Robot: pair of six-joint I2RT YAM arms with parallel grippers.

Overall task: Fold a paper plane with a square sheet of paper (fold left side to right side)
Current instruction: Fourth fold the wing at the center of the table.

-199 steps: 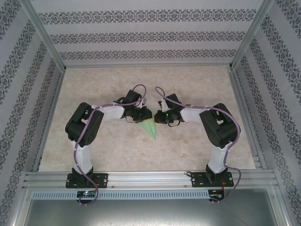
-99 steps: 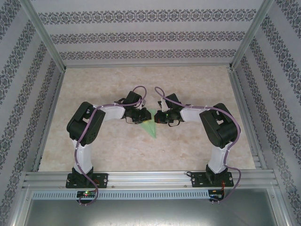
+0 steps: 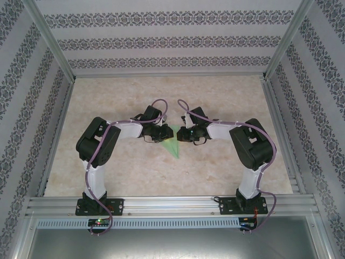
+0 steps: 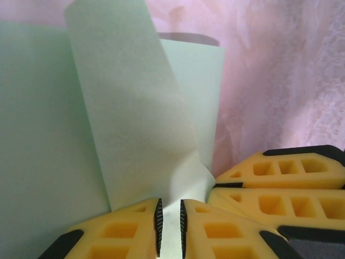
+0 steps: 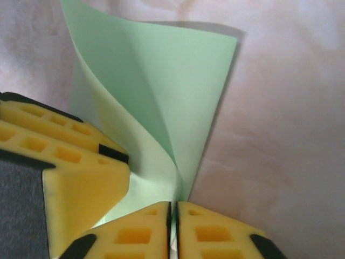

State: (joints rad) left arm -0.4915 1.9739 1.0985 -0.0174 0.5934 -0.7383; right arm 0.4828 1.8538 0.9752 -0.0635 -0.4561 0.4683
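The paper plane (image 3: pixel 172 145) lies at the middle of the counter (image 3: pixel 135 178), its wide end between both claws. The left claw (image 4: pixel 170 218) pinches a raised flap; the right claw (image 5: pixel 172 216) clamps the fold edge.

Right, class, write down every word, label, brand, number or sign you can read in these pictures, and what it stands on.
There are none to read. The green paper is plain; the left gripper's fingers and the right gripper's fingers carry no lettering; the wallpaper bears a pattern, no letters.
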